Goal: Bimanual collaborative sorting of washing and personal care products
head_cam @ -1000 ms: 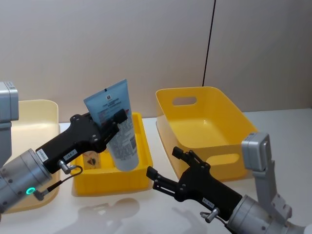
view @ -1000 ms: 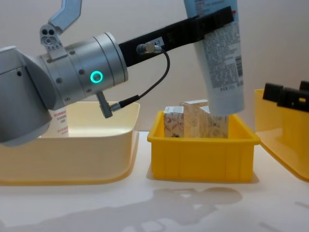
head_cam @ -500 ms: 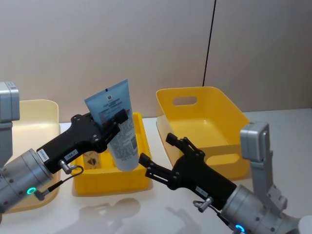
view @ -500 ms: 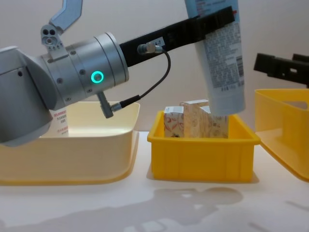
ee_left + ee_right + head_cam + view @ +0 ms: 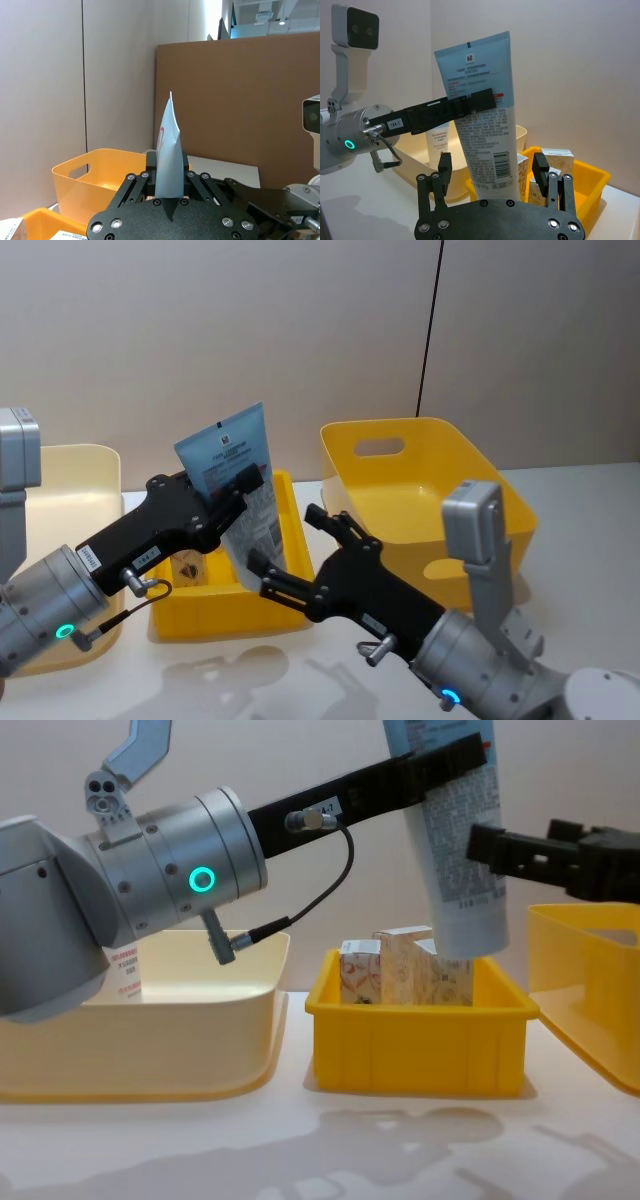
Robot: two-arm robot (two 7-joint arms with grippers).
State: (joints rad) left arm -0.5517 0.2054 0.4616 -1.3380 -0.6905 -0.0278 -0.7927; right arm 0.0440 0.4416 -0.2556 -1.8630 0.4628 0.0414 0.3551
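Observation:
A light-blue and white tube hangs cap down over the small yellow bin, with my left gripper shut on its middle. The left wrist view shows the tube edge-on between the left gripper's fingers. My right gripper is open just in front of the tube's lower half. In the right wrist view, the right gripper's fingers stand either side of the tube. Beige patterned cartons stand in the small bin. In the chest view the right gripper reaches the tube from the right.
A large yellow bin with handle cut-outs stands to the right of the small one. A pale yellow bin on the left holds another white tube. A plain wall lies behind.
My right gripper has risen and moved left, from beside the large bin up to the hanging tube. The left arm and its tube have stayed put.

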